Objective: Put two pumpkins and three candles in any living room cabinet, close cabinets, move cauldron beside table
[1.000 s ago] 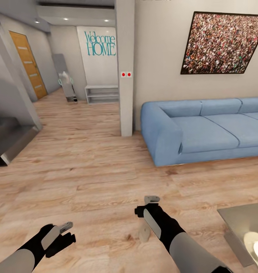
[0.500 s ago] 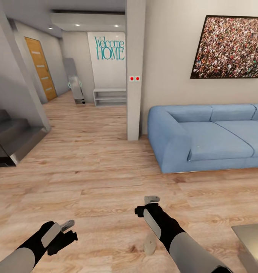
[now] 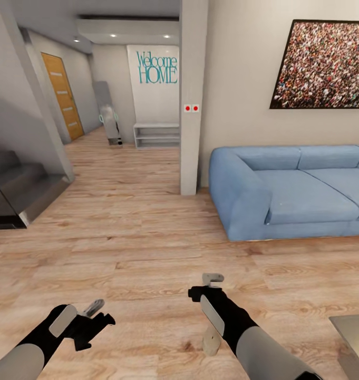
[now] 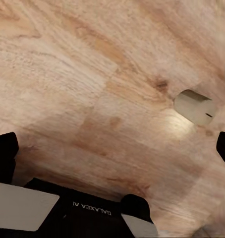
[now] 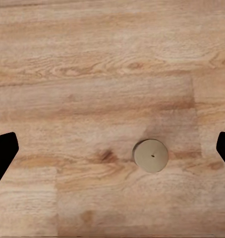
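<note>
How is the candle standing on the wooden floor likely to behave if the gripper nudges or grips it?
The candle is a short, stubby cylinder standing upright, so a nudge would probably slide it rather than tip it. If toppled, its round side could roll on the smooth floor. It looks rigid.

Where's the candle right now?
The candle stands upright on the wood floor, low in the head view, tucked against the right arm just behind the right gripper; the right wrist view looks straight down on it.

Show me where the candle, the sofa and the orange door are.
candle (image 5: 150, 155), right wrist view, its rounded top by the wick.
sofa (image 3: 300, 190), head view, seat cushion.
orange door (image 3: 63, 97), head view, door panel's middle.
</note>
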Robot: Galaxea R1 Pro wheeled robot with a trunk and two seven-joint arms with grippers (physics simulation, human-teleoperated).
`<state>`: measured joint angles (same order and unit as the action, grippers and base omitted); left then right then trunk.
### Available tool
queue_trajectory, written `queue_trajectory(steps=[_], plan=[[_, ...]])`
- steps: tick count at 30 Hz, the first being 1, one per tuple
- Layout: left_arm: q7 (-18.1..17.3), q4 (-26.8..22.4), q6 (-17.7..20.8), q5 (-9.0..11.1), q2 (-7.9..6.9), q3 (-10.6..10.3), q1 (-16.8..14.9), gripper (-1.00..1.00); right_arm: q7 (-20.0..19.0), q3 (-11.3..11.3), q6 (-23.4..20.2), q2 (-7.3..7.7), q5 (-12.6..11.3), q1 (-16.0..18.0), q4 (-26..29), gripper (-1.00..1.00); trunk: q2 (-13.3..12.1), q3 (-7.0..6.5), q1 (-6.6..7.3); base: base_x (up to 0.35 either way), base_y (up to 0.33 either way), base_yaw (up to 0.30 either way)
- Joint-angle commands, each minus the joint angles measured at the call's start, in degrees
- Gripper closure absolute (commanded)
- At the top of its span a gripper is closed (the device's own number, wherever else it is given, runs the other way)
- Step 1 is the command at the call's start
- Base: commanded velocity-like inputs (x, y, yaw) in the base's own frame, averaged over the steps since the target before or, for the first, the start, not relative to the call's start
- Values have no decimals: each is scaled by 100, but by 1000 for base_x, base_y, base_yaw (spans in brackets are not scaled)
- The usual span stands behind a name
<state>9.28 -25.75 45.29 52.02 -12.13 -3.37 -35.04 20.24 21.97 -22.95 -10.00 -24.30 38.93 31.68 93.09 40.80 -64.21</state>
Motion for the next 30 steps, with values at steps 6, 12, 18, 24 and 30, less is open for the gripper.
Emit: queue_trajectory(steps=[6, 12, 18, 24, 30], plan=[[-1185, 7, 284, 24, -111, 148, 63, -100, 18, -60, -59, 0, -39, 8, -105, -100, 242, 108, -132, 0, 0, 0], [-2119, 8, 644, 26, -177, 177, 60, -100, 108, -358, -308, 0, -77, 51, -230, -100, 483, 216, -264, 0, 0, 0], [-2633, 8, 770, 12, -185, 182, 59, -100, 178, -966, -667, 0, -72, 126, -405, -100, 723, 323, -396, 0, 0, 0], [-2762, 22, 801, 23, -191, 175, 59, -100, 182, -1055, -911, 0, -74, 241, -644, -100, 964, 431, -528, 0, 0, 0], [-2905, 33, 798, 27, -185, 171, 59, -100, 182, -1063, -910, 0, -75, 254, -686, -100, 1205, 539, -660, 0, 0, 0]])
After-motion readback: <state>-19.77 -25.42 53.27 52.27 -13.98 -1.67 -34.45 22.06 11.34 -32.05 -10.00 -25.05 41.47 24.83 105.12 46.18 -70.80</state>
